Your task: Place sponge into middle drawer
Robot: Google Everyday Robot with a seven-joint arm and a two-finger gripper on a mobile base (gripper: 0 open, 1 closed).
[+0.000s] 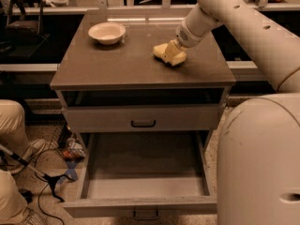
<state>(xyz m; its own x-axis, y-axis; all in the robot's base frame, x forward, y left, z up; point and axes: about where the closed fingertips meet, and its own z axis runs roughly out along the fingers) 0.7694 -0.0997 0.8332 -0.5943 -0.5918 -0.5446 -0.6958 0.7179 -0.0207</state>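
The sponge (pixel 165 53) lies on the countertop (pixel 126 67) right of centre, somewhat nearer the front edge than the back. The gripper (pixel 176 48) is over the sponge's middle, its wrist reaching in from the rear right corner. I cannot tell whether the gripper is clamped on the foam or only resting against it. The step in hand looks like securing the grasp. Soft foam gives, so it would be best to grip across the middle and lift clear of the counter before moving. The sponge can then be carried out past the front edge and down into the middle drawer (pixel 145 165), which stands pulled out below the closed upper drawer front (pixel 108 118). The bowl (pixel 107 32), near the rear left corner, is well apart.
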